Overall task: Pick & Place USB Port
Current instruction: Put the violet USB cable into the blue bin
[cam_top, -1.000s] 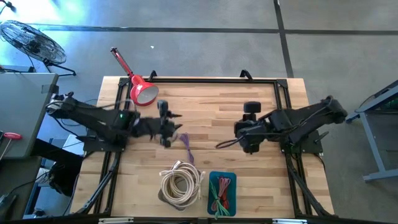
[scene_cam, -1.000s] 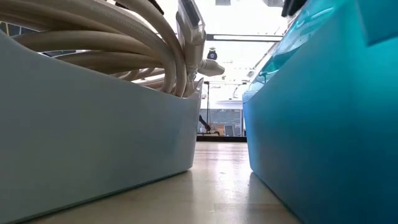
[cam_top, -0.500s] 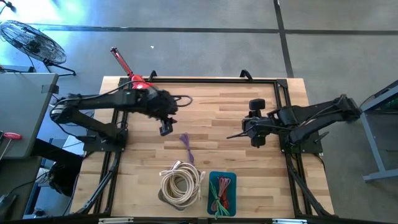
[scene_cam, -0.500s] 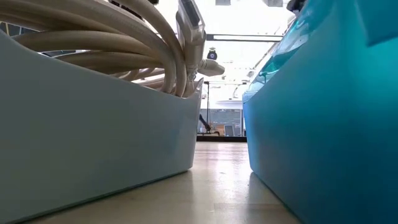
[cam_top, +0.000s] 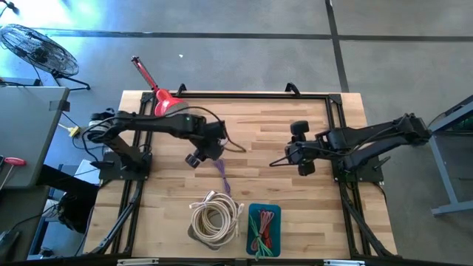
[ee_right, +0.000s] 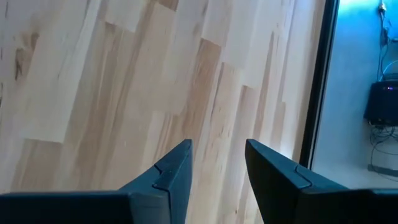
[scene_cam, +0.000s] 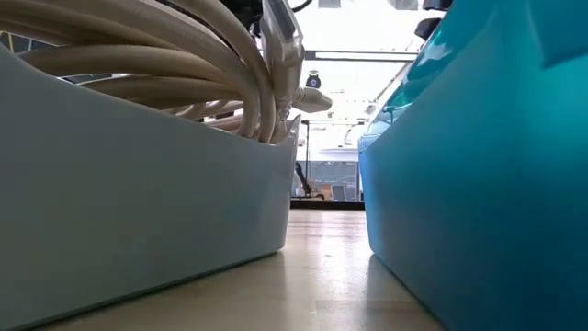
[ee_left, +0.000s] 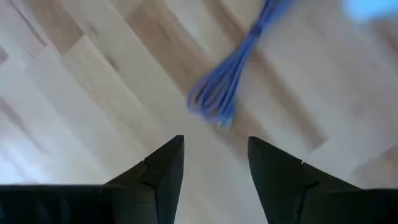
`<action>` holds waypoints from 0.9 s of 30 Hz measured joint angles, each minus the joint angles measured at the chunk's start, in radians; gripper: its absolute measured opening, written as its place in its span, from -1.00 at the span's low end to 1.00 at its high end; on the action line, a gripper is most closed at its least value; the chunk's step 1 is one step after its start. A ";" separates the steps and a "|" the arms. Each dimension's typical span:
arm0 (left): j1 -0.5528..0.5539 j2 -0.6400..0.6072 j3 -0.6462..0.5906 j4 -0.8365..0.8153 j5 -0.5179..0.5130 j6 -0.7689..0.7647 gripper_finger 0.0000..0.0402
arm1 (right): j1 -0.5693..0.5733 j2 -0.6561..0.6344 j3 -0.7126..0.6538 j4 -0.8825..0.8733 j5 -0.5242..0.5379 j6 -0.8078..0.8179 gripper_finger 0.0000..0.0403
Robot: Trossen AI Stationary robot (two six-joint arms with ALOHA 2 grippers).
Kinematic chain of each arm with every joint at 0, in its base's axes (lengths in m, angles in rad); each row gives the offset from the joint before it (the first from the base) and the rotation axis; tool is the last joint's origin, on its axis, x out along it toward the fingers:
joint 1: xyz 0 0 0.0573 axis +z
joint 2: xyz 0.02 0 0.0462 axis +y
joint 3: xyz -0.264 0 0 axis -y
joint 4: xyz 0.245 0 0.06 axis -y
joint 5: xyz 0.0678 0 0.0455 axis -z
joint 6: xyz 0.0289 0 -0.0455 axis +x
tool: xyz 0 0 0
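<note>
One purple USB cable (ee_left: pixel 231 87) bunched on the wood, left claw (ee_left: pixel 214 163) part open above it, empty.

The tabletop (cam_top: pixel 266 177) is pale blond wood laid in butcher-block strips, with darker tan planks mixed in and a black frame around its edge. On it lies a purple-blue cable bundle (cam_top: pixel 222 172), violet against the wood. Near the bundle sits a cream-white coiled cable (cam_top: pixel 215 216) in a light grey bin (scene_cam: pixel 138 202). Beside that bin, a teal bin (cam_top: pixel 264 229) holds red and green cables. Both arms are black, as is each claw. A red lamp (cam_top: pixel 159 100) shows beyond the left arm.
</note>
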 joint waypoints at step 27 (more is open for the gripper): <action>-0.179 0.216 0.000 0.117 -0.264 0.176 -0.14 | -0.102 0.000 0.001 0.073 -0.174 -0.073 -0.30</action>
